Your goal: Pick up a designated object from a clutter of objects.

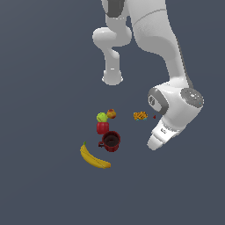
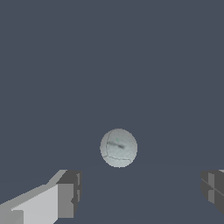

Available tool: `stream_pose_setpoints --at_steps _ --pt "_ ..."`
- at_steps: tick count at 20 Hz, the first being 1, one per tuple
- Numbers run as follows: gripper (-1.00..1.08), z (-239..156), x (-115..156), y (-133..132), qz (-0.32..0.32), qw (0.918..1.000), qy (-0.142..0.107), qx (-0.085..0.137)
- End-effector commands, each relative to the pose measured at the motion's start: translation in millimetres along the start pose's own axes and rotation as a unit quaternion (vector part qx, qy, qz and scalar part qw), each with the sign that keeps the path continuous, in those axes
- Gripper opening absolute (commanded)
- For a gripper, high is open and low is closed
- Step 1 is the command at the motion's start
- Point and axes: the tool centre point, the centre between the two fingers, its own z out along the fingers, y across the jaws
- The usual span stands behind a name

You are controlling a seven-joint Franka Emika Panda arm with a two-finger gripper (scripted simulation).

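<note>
The pale grey-white ball (image 2: 118,148) lies on the dark floor in the wrist view, with faint seam lines on it. My gripper (image 2: 141,191) is open, with one finger (image 2: 68,194) and the other (image 2: 213,189) spread wide apart. The ball lies beyond the fingertips, not between them, and nothing is held. In the exterior view the ball is hidden behind the arm's hand (image 1: 160,134), which hangs low on the exterior view's right of the clutter.
The clutter lies on the exterior view's left of the hand: yellow banana (image 1: 94,157), dark red mug (image 1: 110,141), red apple (image 1: 102,128), yellow-green tennis ball, orange-red fruit (image 1: 111,114). A small red piece (image 1: 140,116) is nearest the hand.
</note>
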Motion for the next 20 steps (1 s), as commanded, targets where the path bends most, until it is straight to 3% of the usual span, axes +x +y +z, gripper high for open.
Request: stream_pose_setpoints --at_steps 1,10,20 --pt "1.00 8.0 3.9 -7.5 -0.011 0.9999 0.001 0.002" --pt "1.00 17.7 4.8 -11.4 -0.015 0.9999 0.001 0.003" --pt "1.00 60.7 4.9 -12.7 -0.017 0.9998 0.001 0.003"
